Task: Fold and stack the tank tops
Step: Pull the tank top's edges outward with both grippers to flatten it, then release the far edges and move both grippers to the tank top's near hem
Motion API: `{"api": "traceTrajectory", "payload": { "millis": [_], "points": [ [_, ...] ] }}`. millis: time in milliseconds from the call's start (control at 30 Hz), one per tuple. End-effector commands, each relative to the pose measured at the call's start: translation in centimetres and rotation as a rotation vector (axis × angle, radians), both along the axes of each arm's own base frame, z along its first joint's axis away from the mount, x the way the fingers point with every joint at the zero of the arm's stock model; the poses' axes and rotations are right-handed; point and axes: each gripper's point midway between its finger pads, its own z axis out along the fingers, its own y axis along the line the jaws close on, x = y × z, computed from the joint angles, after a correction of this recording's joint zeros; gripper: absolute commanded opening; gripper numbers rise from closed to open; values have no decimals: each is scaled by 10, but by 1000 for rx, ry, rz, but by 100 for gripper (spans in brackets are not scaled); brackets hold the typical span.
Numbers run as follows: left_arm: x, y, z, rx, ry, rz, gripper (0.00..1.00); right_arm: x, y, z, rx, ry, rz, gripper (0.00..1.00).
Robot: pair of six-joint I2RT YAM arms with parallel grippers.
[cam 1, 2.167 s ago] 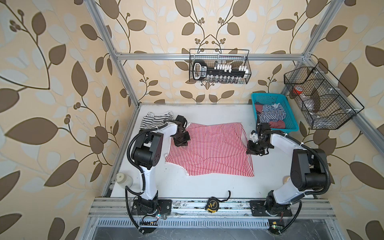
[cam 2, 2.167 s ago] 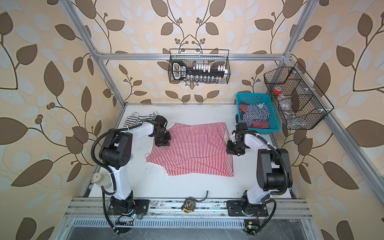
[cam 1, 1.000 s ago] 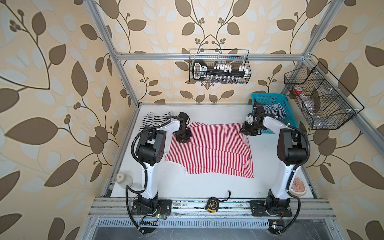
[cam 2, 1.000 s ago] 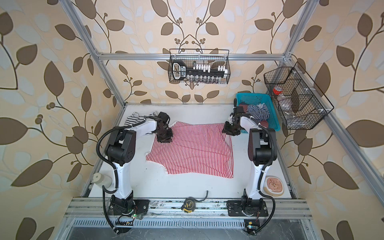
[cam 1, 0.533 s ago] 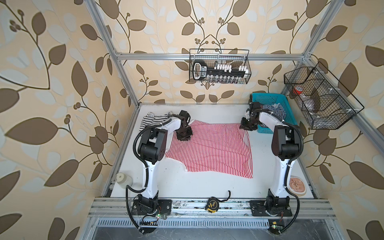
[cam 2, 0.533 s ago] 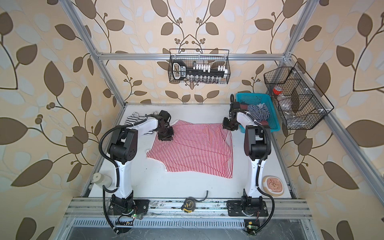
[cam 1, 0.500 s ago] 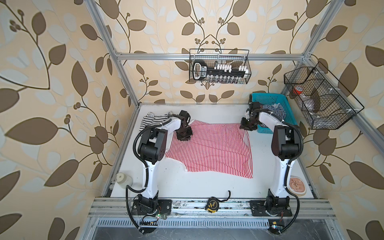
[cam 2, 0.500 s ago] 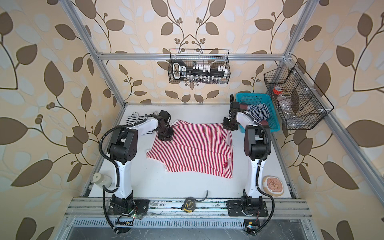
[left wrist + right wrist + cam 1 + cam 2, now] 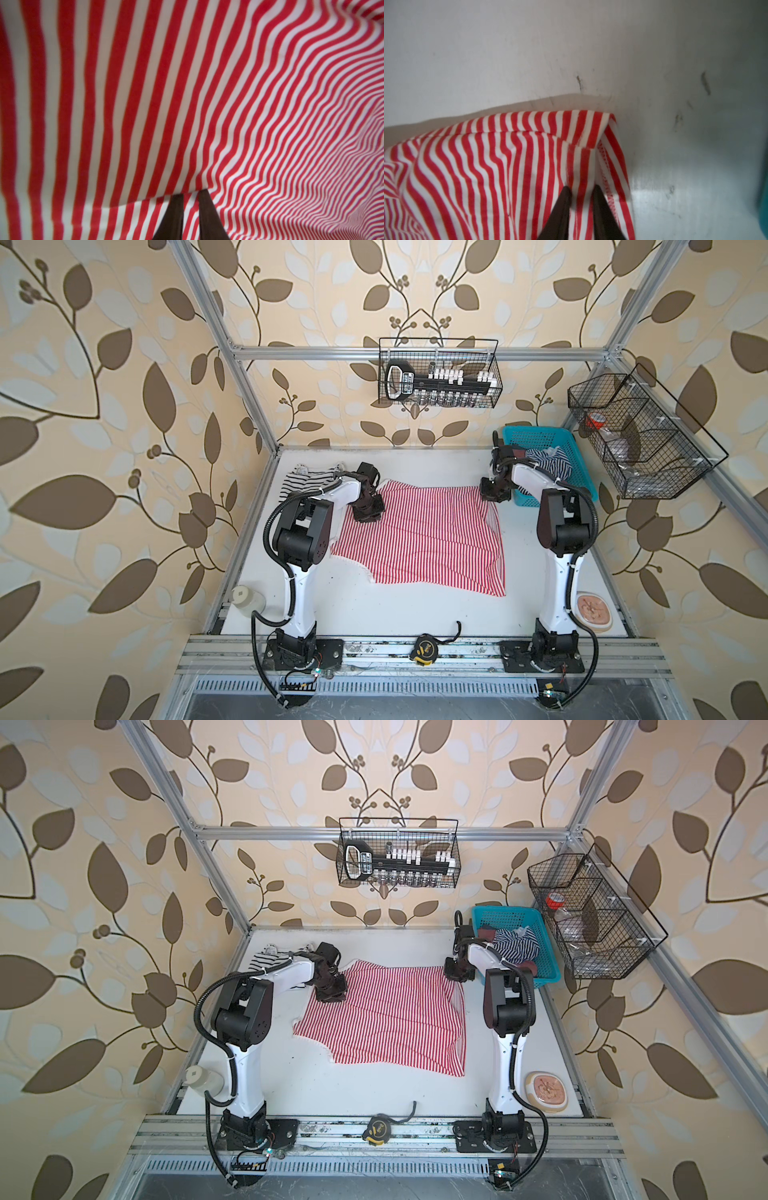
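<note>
- Baskets first: we see the turquoise basket [image 9: 536, 432] [image 9: 505, 911] just beside the right claw [image 9: 492, 493] [image 9: 455, 973], on its outer side; we cannot tell whether they touch.
- In it lies the navy-and-white tank top [image 9: 548, 462] [image 9: 515, 946], crumpled, with a dark reddish cloth [image 9: 515, 452] [image 9: 486, 934] next to it.
- Right claw [image 9: 582, 190]: jaws nearly together, pinching a folded corner of the red-and-white tank top [image 9: 488, 166]; the cloth bunches up between the fingers.
- Left claw [image 9: 368, 512] [image 9: 331, 994] [image 9: 191, 195]: jaws narrow too, with the striped cloth [image 9: 145, 93] caught in the thin gap.
- Red-and-white tank top [image 9: 424, 539] [image 9: 386, 1019] is spread flat on the table [image 9: 415, 614] between the two claws. Its far corners are at the claws and the rest reaches toward the arm bases.
- Black-and-white tank top [image 9: 303, 481] [image 9: 266, 959] lies bunched near the left claw, on its outer side and partly behind that arm.
- Wall wire basket [image 9: 496, 377] hangs well beyond both claws. It holds a black rack with white pieces, and we cannot tell more.
- Side wire basket [image 9: 665, 481] hangs past the turquoise basket, further out from the right claw. We make out a red-topped item and clear plastic inside.
- Round dish [image 9: 593, 610] with pinkish-brown contents sits by the right arm's base, well apart from its claw.
- White-capped jar [image 9: 248, 600] stands by the left arm's base.
- Tape measure [image 9: 424, 649] rests on the front rail, far from both claws.
</note>
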Motion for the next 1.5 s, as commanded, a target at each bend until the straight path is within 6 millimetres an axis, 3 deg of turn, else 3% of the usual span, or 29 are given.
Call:
{"api": "traceTrajectory", "payload": {
  "millis": [0, 167, 300, 367, 700, 833, 933, 1000, 1167, 1333, 1467],
  "points": [
    [-46, 38, -48, 173, 189, 20, 17, -1, -1, -9, -33, 32, 13, 17],
    [-48, 44, -48, 198, 193, 18, 17, 2, -7, -1, -60, 11, 5, 9],
    [-51, 51, -51, 214, 204, 33, 17, 5, -13, 5, -78, 2, -3, 9],
    [-53, 55, -52, 224, 209, 40, 17, 7, -17, 9, -84, -6, -9, 1],
    [-60, 72, -58, 250, 229, 72, 17, 23, -30, 19, -103, -28, -25, 0],
    [-63, 77, -58, 255, 232, 86, 17, 32, -27, 22, -93, -39, -15, 3],
    [-59, 73, -54, 227, 219, 97, 18, 37, -21, 21, -82, -33, 3, 15],
    [-53, 65, -48, 180, 197, 106, 25, 37, -17, 19, -80, -22, 17, 23],
    [-24, 42, -5, 51, 72, 119, 43, 30, -9, 32, -77, -36, 33, 42],
    [-2, 31, 62, -17, -84, 104, 50, 17, 4, 73, -43, -134, 50, 47],
    [-7, 34, 115, -23, -189, 84, 56, -14, 15, 103, -33, -186, 70, 48]
  ]
}}
